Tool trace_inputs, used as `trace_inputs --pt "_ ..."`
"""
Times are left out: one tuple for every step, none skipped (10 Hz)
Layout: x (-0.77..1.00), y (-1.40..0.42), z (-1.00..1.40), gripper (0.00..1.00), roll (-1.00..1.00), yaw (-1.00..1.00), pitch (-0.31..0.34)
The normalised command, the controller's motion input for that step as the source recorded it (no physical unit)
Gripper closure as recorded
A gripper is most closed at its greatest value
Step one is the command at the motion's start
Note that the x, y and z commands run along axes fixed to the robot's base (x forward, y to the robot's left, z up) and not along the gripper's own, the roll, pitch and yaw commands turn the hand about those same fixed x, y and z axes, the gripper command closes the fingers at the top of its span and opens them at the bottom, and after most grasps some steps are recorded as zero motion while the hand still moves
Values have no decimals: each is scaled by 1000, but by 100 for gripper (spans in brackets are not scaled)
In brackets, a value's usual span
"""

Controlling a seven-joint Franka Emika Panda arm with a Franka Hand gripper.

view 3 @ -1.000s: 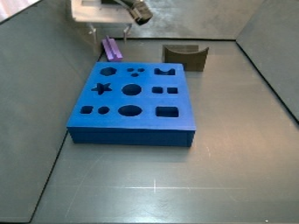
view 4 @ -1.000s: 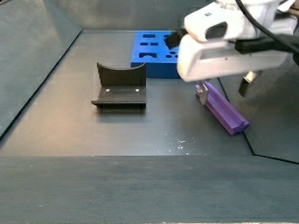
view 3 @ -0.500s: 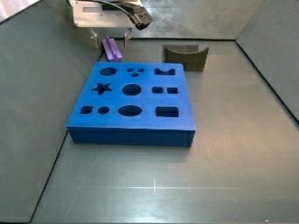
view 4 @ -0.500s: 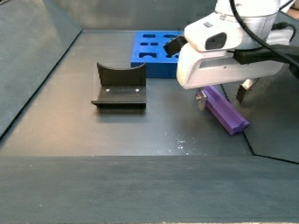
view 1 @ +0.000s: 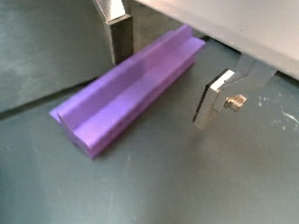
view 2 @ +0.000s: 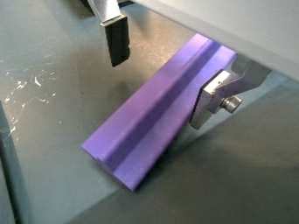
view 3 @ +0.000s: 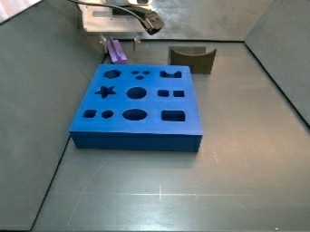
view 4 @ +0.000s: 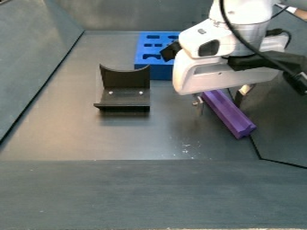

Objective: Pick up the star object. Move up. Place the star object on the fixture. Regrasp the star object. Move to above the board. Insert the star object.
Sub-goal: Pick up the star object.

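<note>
- The gripper [view 1: 163, 74] is seen low over the star object [view 1: 128, 92], its two flat silver fingers spread apart with one on each long side of the peg.
- In both wrist views a gap can be made out between each finger pad [view 2: 115, 41] and the purple surface; no clamping is shown, and the peg lies flat on the grey floor.
- In a side view the star object [view 4: 228, 113] is found lying on the worktop floor near one side edge, with its free end pointing away from the gripper [view 4: 222, 92]; its other end is hidden under the white gripper body.
- In a side view the star object [view 3: 114, 50] is only a thin purple sliver near a far corner of the worktop, between the far wall and the board [view 3: 136, 101]; the gripper [view 3: 111, 36] above it leaves most of it in view.
- The board is placed close to one side wall of the worktop, with a narrow strip of floor left there and wide open floor on its opposite side and in front of it.
- The fixture [view 4: 122, 88] stands well apart from the star object, with bare floor between them; in a side view it [view 3: 193, 59] is seen near the far wall, beside the board's far corner.
- The board [view 4: 157, 52] is partly cut off by the gripper body in a side view.
- The fingertips themselves can be made out in the side views.
</note>
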Motion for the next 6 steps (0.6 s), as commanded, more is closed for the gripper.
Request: trace_inputs --pt "143 0 -897 0 -139 0 0" --pt "0 0 -851 0 -156 0 1" --pt "26 0 -563 0 -233 0 34" --pt "0 0 -489 0 -297 0 0" --pt "0 0 -397 0 -304 0 0" --pt "-3 0 -120 0 -126 0 -34"
